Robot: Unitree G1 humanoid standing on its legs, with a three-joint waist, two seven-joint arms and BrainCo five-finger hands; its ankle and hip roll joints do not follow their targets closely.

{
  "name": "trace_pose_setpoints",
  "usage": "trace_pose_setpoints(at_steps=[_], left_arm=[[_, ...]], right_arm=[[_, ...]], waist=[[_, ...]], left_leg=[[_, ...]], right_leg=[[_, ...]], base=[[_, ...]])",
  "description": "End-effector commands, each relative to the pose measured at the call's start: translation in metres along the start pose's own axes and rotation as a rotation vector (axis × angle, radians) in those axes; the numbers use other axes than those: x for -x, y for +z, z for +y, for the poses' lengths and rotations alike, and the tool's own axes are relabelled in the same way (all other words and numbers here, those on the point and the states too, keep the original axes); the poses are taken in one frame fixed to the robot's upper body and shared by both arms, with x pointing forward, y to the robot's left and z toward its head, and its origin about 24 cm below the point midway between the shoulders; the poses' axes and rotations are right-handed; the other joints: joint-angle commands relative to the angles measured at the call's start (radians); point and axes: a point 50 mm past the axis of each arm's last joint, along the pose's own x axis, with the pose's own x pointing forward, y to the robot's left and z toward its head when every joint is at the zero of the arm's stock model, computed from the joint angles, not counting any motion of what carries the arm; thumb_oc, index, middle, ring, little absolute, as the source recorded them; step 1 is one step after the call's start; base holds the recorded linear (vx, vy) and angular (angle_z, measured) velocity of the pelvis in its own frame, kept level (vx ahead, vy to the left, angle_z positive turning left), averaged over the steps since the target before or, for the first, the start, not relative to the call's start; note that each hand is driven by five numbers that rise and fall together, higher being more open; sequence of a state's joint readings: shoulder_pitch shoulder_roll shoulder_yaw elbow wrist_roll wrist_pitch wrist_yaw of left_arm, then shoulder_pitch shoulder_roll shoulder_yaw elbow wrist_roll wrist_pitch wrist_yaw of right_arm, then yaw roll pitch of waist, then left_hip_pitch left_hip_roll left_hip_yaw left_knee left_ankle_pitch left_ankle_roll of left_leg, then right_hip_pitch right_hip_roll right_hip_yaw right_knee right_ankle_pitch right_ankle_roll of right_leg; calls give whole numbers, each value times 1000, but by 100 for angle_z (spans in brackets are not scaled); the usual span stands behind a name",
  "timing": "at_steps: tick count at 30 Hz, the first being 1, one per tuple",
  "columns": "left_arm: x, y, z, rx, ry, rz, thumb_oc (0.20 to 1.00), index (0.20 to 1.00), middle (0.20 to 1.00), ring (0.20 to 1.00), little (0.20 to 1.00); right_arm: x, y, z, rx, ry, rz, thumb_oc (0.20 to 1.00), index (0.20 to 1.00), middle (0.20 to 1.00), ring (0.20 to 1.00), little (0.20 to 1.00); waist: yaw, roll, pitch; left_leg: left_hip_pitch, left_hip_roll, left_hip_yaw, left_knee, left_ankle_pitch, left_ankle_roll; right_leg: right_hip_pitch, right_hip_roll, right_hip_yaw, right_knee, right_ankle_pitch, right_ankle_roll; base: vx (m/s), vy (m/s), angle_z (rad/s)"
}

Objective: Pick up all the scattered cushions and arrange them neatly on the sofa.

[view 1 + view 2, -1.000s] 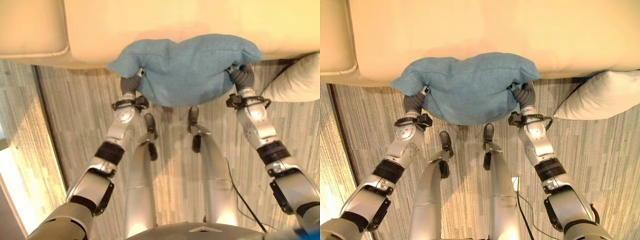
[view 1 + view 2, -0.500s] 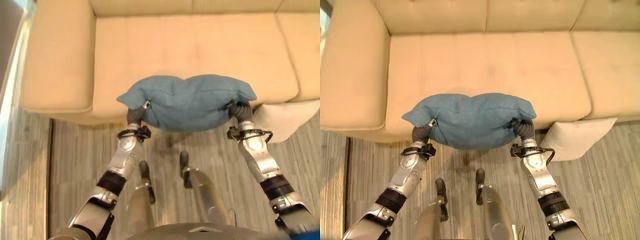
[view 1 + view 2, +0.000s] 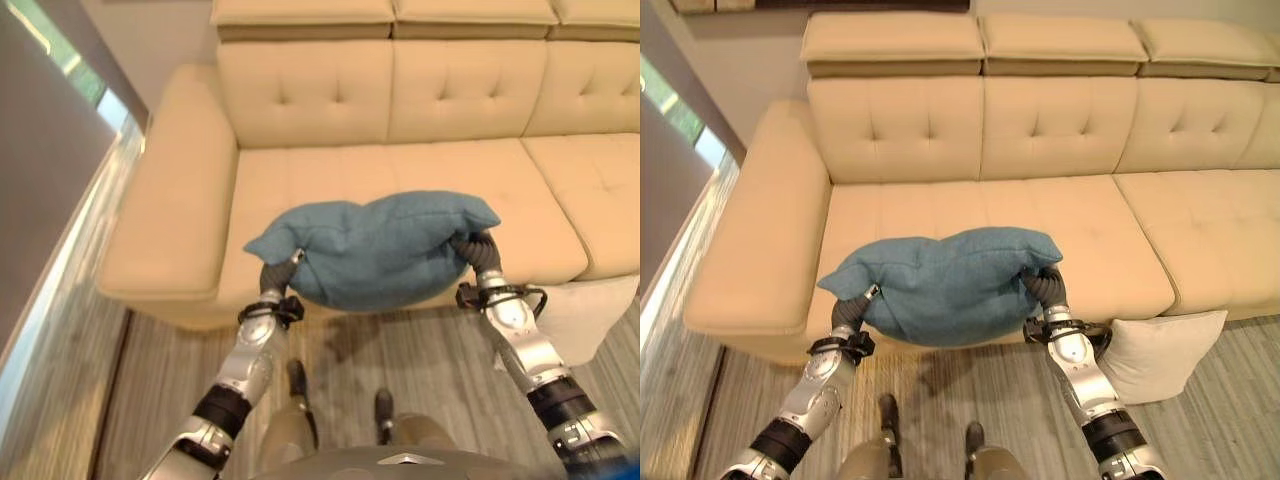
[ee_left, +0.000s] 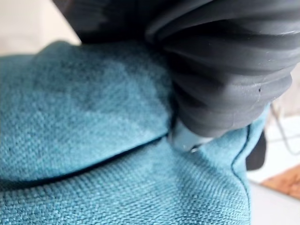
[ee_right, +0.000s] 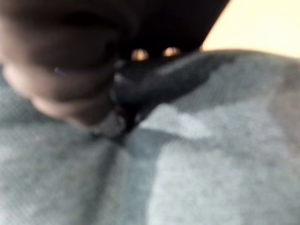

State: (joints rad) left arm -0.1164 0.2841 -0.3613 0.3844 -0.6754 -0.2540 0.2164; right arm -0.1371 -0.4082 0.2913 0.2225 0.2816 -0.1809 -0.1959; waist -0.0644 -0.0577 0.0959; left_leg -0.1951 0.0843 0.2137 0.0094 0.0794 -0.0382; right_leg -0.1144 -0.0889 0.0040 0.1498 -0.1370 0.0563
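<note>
A blue cushion [image 3: 375,250] hangs in the air between my two hands, over the front edge of the cream sofa's seat [image 3: 300,185]. My left hand [image 3: 272,278] is dug into the cushion's left end and my right hand [image 3: 478,252] into its right end. The blue cloth [image 4: 93,140] bulges round the dark cover of the left hand in the left wrist view, and the same cloth [image 5: 211,154] lies against the right hand in the right wrist view. A white cushion [image 3: 1155,355] leans on the floor against the sofa's front, just right of my right arm.
The sofa has a wide left armrest [image 3: 175,210] and a tufted backrest [image 3: 1040,125], with bare seat cushions stretching to the right [image 3: 1200,225]. Striped wooden floor [image 3: 970,380] lies in front of it. A window wall [image 3: 60,170] runs along the left.
The camera has tilted up, so the sofa's backrest has come into the picture. The blue cushion, still between both hands, has moved from over the floor to over the seat's front edge.
</note>
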Motion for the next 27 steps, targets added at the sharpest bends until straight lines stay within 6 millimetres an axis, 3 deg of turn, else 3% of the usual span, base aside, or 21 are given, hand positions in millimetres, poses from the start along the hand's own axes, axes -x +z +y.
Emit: trace_pose_setpoints(at_steps=[1, 2, 3, 6, 8, 9, 10, 11, 12, 14, 19, 21, 23, 24, 26, 27], left_arm=[[-4, 37, -49, 10, -260, -189, 200, 200, 200, 200, 200], [-3, 36, -46, 7, -257, -188, 200, 200, 200, 200, 200], [-2, 37, -44, 2, -254, -193, 200, 200, 200, 200, 200], [-3, 39, -42, -12, -250, -197, 200, 200, 200, 200, 200], [-2, 38, -37, 1, -241, -197, 200, 200, 200, 200, 200], [-2, 38, -37, 2, -240, -196, 200, 200, 200, 200, 200], [-1, 37, -36, 0, -243, -194, 200, 200, 200, 200, 200], [0, 36, -37, -2, -252, -189, 200, 200, 200, 200, 200], [0, 36, -37, -2, -252, -188, 200, 200, 200, 200, 200], [-2, 36, -39, -4, -257, -192, 200, 200, 200, 200, 200], [-2, 28, -49, 29, -295, -162, 200, 200, 200, 200, 200], [-2, 25, -55, 45, -313, -152, 200, 200, 200, 200, 200], [-3, 28, -62, 60, -335, -158, 200, 200, 200, 200, 200], [-3, 29, -64, 66, -336, -161, 200, 200, 200, 200, 200], [-4, 29, -64, 72, -329, -159, 200, 200, 200, 200, 200], [-5, 29, -64, 84, -322, -155, 200, 200, 200, 200, 200]], right_arm=[[-15, 47, 16, -21, 78, -239, 200, 200, 200, 200, 200], [-16, 50, 19, -17, 92, -249, 200, 200, 200, 200, 200], [-18, 52, 21, -19, 98, -257, 200, 200, 200, 200, 200], [-19, 53, 27, -29, 111, -262, 200, 200, 200, 200, 200], [-20, 56, 29, -21, 121, -274, 200, 200, 200, 200, 200], [-20, 56, 29, -21, 122, -274, 200, 200, 200, 200, 200], [-20, 57, 30, -19, 124, -281, 200, 200, 200, 200, 200], [-21, 61, 30, -14, 131, -294, 200, 200, 200, 200, 200], [-21, 61, 30, -13, 131, -294, 200, 200, 200, 200, 200], [-20, 61, 29, 3, 134, -293, 200, 200, 200, 200, 200], [-11, 48, 15, 28, 103, -250, 200, 200, 200, 200, 200], [-7, 44, 8, 33, 89, -237, 200, 200, 200, 200, 200], [-5, 43, 2, 36, 73, -233, 200, 200, 200, 200, 200], [-6, 45, 1, 32, 69, -238, 200, 200, 200, 200, 200], [-6, 45, 1, 22, 68, -235, 200, 200, 200, 200, 200], [-5, 44, 1, 16, 70, -229, 200, 200, 200, 200, 200]], waist=[[3, -52, -31], [0, -47, -14], [-1, -35, -10], [3, -19, 0], [2, -8, -4], [-1, -8, 0], [-4, -5, -1], [-14, -11, -2], [-15, -8, 1], [-41, -14, 7], [-61, -27, -9], [-75, -29, -15], [-76, -45, -3], [-75, -49, 2], [-73, -57, 2], [-68, -60, -6]], left_leg=[[31, -20, 8, 33, -54, 13], [70, -28, 25, 36, -76, 40], [80, -25, 32, 34, -81, 52], [123, -26, 40, 16, -102, 65], [170, -43, 43, 1, -130, 65], [176, -43, 40, 0, -131, 64], [188, -46, 44, -1, -145, 62], [219, -63, 44, -1, -166, 59], [223, -60, 42, 0, -168, 58], [274, -74, 32, 0, -199, 47], [292, -69, 8, 69, -239, 15], [255, -32, 6, 183, -198, -25], [134, 15, -18, 409, -97, -72], [86, 23, -33, 474, -92, -75], [64, 27, -33, 484, -99, -69], [62, 37, -26, 386, -143, -45]], right_leg=[[136, -5, -7, 60, 103, 103], [78, -25, -4, 211, 184, 144], [48, -24, -9, 265, 212, 153], [-18, -38, -42, 356, 208, 150], [-65, -67, -116, 266, 159, 124], [-57, -68, -119, 265, 157, 124], [-70, -71, -141, 204, 136, 112], [-104, -68, -156, 66, 144, 104], [-95, -66, -159, 60, 145, 104], [-113, -50, -153, -75, 180, 116], [-52, -38, -110, -75, 179, 93], [-15, -24, -117, -79, 157, 64], [22, -17, -128, -85, 135, 20], [36, -10, -134, -91, 125, 8], [48, -9, -131, -99, 116, 2], [70, -9, -129, -114, 104, 11]], base=[[176, 189, -52], [134, 165, -44], [190, 219, -42], [137, 115, -28], [252, 102, -18], [168, 15, -28], [263, -28, -28], [264, -26, -24], [276, -53, -28], [299, -99, -6], [222, -139, 33], [172, -225, 43], [84, -234, 37], [17, -127, 66], [87, -72, 15], [201, -36, -25]])
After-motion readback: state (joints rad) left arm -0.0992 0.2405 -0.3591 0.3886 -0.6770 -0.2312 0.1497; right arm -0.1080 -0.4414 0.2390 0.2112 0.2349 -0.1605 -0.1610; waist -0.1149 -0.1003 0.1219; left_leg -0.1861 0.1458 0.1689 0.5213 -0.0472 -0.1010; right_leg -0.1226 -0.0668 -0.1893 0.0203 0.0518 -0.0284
